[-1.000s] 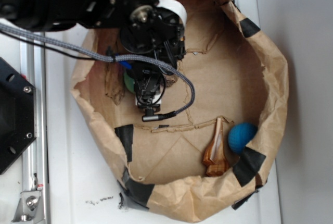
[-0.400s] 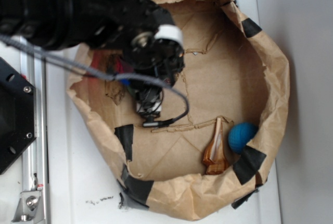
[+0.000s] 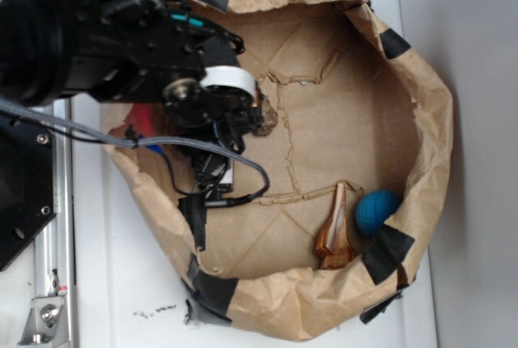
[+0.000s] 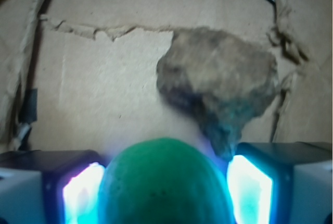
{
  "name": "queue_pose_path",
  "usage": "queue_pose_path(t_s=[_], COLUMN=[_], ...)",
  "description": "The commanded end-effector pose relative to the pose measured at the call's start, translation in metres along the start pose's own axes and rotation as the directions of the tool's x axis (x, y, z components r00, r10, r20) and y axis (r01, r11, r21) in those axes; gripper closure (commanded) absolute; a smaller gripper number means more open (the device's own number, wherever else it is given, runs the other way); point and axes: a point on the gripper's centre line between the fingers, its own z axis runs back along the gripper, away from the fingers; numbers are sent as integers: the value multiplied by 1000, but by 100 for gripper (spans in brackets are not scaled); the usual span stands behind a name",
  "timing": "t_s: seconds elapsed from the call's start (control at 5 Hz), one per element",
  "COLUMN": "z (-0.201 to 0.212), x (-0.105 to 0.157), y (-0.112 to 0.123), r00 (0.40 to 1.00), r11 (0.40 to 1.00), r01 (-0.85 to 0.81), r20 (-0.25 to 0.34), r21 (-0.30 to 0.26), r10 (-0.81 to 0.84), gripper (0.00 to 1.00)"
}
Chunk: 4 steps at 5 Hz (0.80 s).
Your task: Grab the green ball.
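Observation:
The green ball (image 4: 164, 174) fills the bottom centre of the wrist view, wedged between the two lit pads (image 4: 80, 193). My gripper (image 4: 165, 182) is shut on it, both jaws pressing its sides. In the exterior view the black arm (image 3: 162, 65) reaches over the left rim of the paper bag and hides the ball.
A rough brown rock (image 4: 218, 86) lies on the cardboard floor just ahead of the ball; it also shows at the arm's edge (image 3: 265, 117). A blue ball (image 3: 377, 212) and a glossy brown wooden piece (image 3: 336, 235) rest at the lower right. The crumpled paper wall (image 3: 429, 121) rings the space.
The arm has swung left and down toward the bag's left rim. The green patch seen beside the gripper a second ago is hidden under the arm.

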Motion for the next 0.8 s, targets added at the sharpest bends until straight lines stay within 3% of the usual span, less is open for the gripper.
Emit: queue_pose_path(t_s=[0.0,0.6], z=[-1,19], x=[-33,-47], y=[-16,-24], r00=[1000,999], r11=[1000,998], r01=[-24,-45], r20=[-18,23], r21=[-19,-44], r10=[23,46], gripper=[100,100])
